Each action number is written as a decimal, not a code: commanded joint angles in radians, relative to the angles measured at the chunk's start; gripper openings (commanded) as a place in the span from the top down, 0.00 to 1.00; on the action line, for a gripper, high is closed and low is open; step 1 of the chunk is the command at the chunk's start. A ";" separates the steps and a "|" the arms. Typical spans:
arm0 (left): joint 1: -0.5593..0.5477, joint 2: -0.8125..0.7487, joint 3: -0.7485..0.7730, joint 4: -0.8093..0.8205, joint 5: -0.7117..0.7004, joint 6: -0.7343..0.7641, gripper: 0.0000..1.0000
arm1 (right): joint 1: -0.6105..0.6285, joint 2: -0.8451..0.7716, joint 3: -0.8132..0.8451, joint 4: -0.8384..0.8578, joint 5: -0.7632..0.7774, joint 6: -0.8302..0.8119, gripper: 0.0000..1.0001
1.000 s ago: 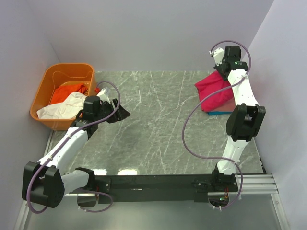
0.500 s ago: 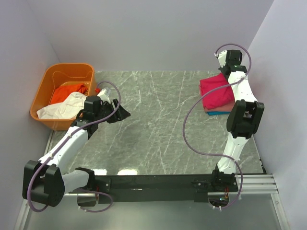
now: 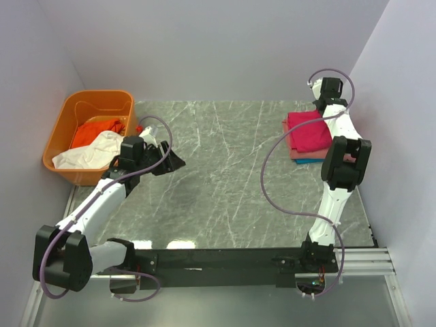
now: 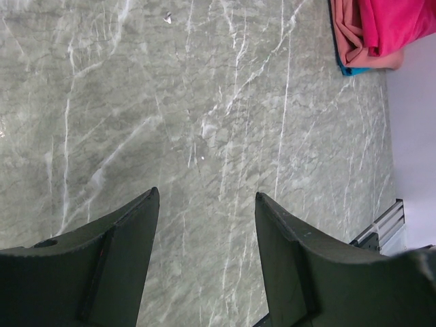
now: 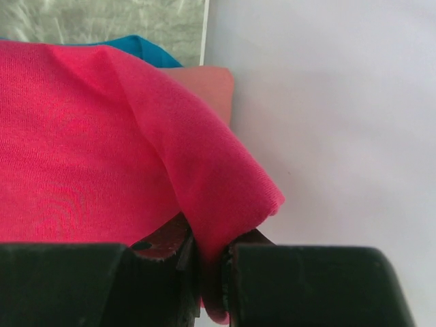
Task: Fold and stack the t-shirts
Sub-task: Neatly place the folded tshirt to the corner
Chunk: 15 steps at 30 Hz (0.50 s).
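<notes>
Crimson-pink t-shirt (image 3: 308, 131), folded, topmost of a stack at the table's (image 3: 204, 177) far right corner.
Right gripper (image 5: 211, 255): closed tight on a fold of its edge. Beneath: salmon-pink t-shirt (image 5: 212, 85), blue t-shirt (image 5: 146, 46). Left gripper (image 4: 206, 197): jaws spread, holding nothing, above bare marble. Orange t-shirt (image 3: 95, 131) and white t-shirt (image 3: 85, 155): in tub (image 3: 68, 109), far left.

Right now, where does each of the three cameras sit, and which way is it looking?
Top: above and behind, looking down on the marble table, orange tub and shirt stack; left arm and right arm show.
Left wrist: on the left arm, looking down at bare table; open left tool shows.
Right wrist: on the right arm, facing the wall; right tool shut on the crimson-pink t-shirt.
Shared: all three show that t-shirt.
</notes>
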State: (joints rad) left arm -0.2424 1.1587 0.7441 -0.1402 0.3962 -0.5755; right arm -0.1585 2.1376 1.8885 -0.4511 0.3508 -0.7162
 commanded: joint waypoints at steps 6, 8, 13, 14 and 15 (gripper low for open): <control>0.005 0.009 0.012 0.019 0.013 0.032 0.36 | -0.013 0.038 -0.055 0.341 0.218 -0.043 0.43; 0.005 0.009 0.012 0.019 0.007 0.032 0.36 | -0.009 0.024 -0.104 0.423 0.296 -0.055 0.35; 0.006 0.007 0.024 0.016 -0.005 0.042 0.36 | 0.020 -0.073 -0.226 0.602 0.333 -0.049 0.21; 0.006 0.006 0.027 0.017 -0.007 0.043 0.36 | 0.025 -0.087 -0.218 0.565 0.317 -0.022 0.21; 0.008 0.004 0.029 0.017 -0.011 0.046 0.37 | 0.028 -0.102 -0.209 0.460 0.253 0.016 0.20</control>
State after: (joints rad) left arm -0.2405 1.1629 0.7441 -0.1410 0.3946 -0.5598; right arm -0.1520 2.1540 1.6684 -0.0147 0.6163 -0.7643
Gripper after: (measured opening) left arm 0.636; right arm 0.792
